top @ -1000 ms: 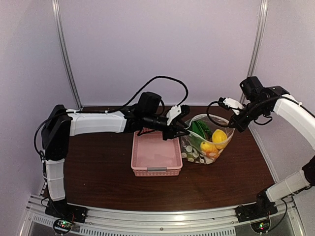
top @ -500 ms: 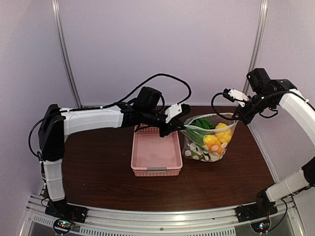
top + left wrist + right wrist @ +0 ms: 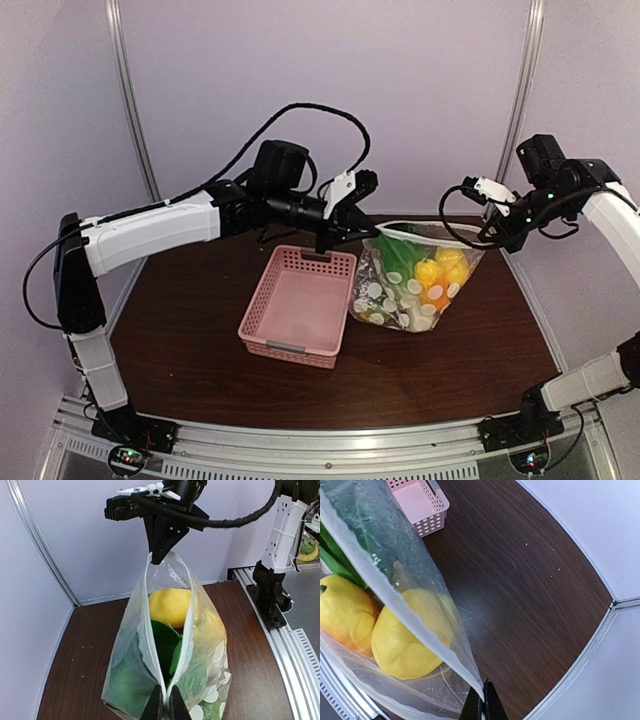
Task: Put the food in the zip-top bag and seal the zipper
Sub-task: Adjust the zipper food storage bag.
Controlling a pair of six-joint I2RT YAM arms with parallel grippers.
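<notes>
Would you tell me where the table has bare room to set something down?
Bare table left of the pink basket, along the near edge, and right of the bag. Crowded far middle: left gripper and right gripper hold the bag.

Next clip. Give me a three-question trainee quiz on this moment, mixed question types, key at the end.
1. True or false: the pink basket is empty.
2. Of the left gripper and right gripper, which pinch the mouth of the zip-top bag? A) left only B) right only C) both, at opposite ends.
3. Fill in: from the left wrist view, the zipper is ____ (open/sealed).
Key: 1 true; 2 C; 3 open, gaping above a yellow lemon.
</notes>
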